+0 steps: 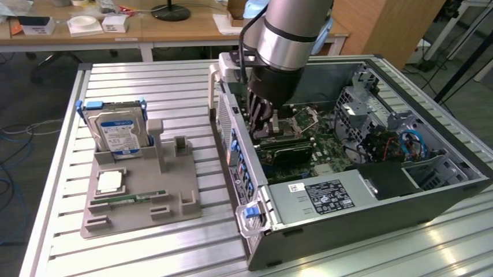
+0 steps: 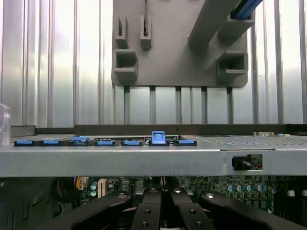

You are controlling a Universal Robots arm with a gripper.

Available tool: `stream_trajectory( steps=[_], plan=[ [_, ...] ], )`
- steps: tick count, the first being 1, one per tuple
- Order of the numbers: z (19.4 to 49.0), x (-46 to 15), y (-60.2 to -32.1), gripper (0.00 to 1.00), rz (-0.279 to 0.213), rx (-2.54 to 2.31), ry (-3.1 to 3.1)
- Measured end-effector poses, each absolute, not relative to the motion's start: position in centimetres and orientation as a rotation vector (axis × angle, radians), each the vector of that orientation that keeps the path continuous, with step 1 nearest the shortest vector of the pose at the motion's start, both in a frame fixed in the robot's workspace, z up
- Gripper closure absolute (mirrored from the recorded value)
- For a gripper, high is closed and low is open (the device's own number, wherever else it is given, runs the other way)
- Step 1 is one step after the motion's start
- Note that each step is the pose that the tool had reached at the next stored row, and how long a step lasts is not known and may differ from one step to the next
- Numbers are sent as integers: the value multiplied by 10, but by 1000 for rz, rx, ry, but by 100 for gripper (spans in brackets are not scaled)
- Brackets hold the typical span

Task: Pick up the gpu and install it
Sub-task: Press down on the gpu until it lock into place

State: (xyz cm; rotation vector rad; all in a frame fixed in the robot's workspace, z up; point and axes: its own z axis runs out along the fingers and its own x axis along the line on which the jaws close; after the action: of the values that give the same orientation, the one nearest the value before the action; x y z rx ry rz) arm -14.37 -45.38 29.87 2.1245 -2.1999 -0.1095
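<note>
— Where's the gpu (image 1: pixel 283 151)?
— Inside the case (image 1: pixel 370 202), on the motherboard (image 1: pixel 327 147), just under the gripper (image 1: pixel 266 124) (exterior view). Fingers together; whether they pinch it, I can't tell.
— Wrist view?
— The case rim's blue clips (image 2: pixel 158 138), with the tray (image 2: pixel 177 43) beyond.

Silver hard drive (image 1: pixel 117 134) upright in grey fixture (image 1: pixel 138 199) beside open computer case (image 1: pixel 431 199)

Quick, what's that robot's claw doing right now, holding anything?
End effector: shut, down inside the open computer case; whether it holds anything cannot be told.
</note>
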Motion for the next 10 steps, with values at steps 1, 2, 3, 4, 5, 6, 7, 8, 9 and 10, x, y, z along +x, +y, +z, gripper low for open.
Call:
stream_trajectory(
  steps=[1, 2, 3, 4, 5, 6, 7, 8, 9, 10],
  plan=[
    [299, -144, -454, 89, -110, 2123, -2200],
    [299, -144, -454, 89, -111, 2122, -2201],
    [299, -144, -454, 89, -111, 2121, -2202],
    [299, -145, -454, 89, -111, 2119, -2204],
    [299, -146, -454, 89, -112, 2118, -2205],
    [299, -146, -454, 89, -112, 2117, -2206],
    [299, -146, -454, 89, -112, 2116, -2207],
    [299, -146, -454, 89, -112, 2116, -2207],
    [298, -146, -454, 89, -112, 2116, -2207],
    [298, -147, -454, 89, -112, 2116, -2207]
  ],
)
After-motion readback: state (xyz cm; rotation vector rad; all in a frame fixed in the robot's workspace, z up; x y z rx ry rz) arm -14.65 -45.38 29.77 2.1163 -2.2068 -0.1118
